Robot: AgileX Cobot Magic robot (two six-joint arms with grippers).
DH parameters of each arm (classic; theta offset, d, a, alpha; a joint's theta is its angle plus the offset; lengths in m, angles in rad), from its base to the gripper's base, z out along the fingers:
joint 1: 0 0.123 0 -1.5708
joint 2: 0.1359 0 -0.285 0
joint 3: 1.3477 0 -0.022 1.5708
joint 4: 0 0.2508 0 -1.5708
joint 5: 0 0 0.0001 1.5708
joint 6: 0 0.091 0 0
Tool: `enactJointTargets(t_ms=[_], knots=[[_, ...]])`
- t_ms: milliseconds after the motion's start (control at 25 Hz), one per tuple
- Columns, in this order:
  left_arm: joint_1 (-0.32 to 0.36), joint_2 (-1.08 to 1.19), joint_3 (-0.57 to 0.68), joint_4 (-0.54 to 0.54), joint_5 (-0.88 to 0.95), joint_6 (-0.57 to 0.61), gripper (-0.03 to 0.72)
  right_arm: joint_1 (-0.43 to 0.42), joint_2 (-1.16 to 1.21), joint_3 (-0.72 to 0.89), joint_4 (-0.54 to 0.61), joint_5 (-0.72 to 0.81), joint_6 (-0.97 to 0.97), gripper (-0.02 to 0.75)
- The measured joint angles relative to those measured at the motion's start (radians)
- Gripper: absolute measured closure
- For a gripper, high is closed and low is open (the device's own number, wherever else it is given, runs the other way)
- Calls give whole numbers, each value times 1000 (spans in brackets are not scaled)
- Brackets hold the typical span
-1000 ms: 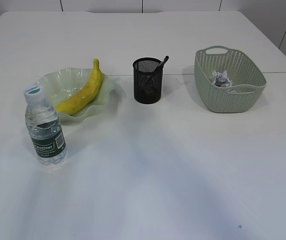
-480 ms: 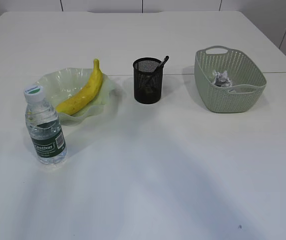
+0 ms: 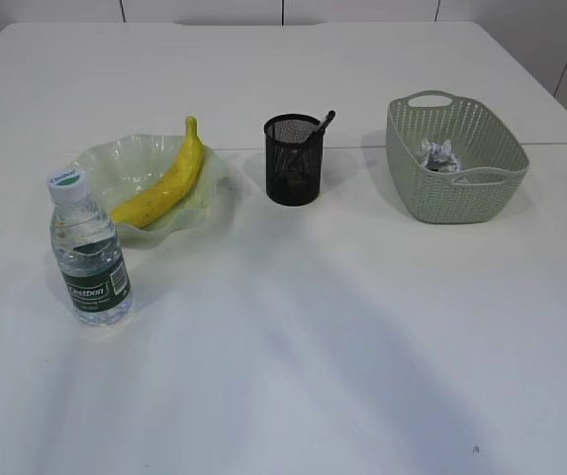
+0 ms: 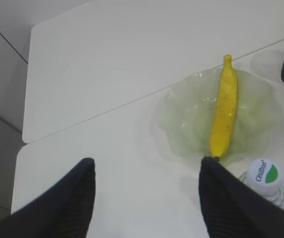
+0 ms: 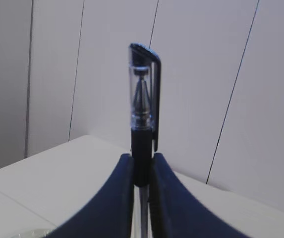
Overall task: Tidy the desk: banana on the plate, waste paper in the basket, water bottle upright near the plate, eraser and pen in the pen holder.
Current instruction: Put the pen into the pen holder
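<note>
— What's the right gripper (image 5: 141, 163) got?

— Its dark fingers are clamped on a black pen with a clear cap (image 5: 142, 94), held upright, cap on top, wall panels behind. The left gripper (image 4: 146, 166) hangs with its jaws wide apart and empty, above the near left of the white table (image 3: 362, 327).

— And the rest?

— The yellow banana (image 3: 164, 183) lies on the pale green wavy plate (image 3: 100, 163), with the clear plastic water bottle (image 3: 89, 252) upright just near of it. The crumpled waste paper (image 3: 439, 155) sits in the grey-green woven basket (image 3: 456, 193) on the right. A second dark pen (image 3: 324, 123) leans in the black mesh pen holder (image 3: 292, 160); I can't tell about the eraser.

— So what's the step?

— Stowing that pen, I'd say. It needs carrying over the holder's mouth, lowering, then releasing.
</note>
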Motion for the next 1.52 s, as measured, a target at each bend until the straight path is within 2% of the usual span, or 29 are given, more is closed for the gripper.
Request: enactJointTargets(t_ms=[320,440,1280,1520], knots=[[0,0,0,0,0,0,223,0,104,180,79,-317,2,686],[0,0,0,0,0,0,223,0,158,216,91,-389,0,686],[0,0,0,-2,0,0,223,0,602,222,204,-846,-6,684],[0,0,0,-2,0,0,223,0,678,222,220,-919,-6,684]])
